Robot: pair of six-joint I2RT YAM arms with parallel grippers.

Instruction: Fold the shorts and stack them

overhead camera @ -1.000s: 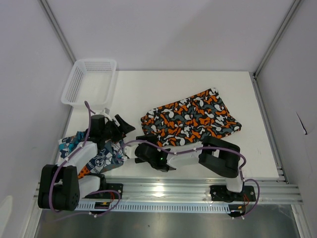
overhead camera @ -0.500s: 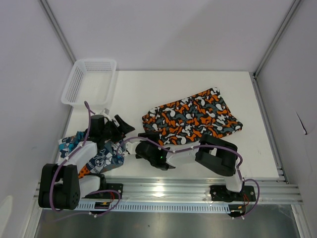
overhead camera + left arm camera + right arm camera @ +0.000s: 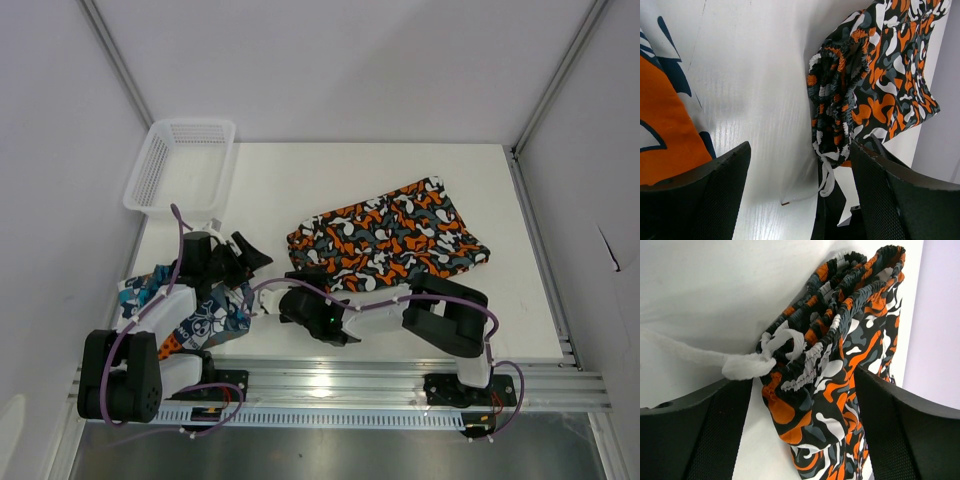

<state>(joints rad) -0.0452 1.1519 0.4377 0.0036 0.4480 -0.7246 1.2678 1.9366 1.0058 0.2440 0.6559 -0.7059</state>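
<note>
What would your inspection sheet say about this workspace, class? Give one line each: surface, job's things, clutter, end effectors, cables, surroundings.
Surface: white table, no spills seen.
Job's things: camouflage shorts spread mid-table, waistband bunched; skull-print shorts crumpled at the near-left edge under the left arm. Not stacked.
Clutter: white mesh basket at the far-left corner.
End effectors: left end effector open, holding nothing; right end effector open, at the camouflage waistband.
Cables: purple cables along both arms, no snag seen.
Surroundings: pale walls; metal rail at the near edge.

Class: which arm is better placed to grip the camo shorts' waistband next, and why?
Right. The right end effector, open, sits at the bunched waistband of the camo shorts. The left end effector, also open, is farther off, by the skull shorts.
</note>
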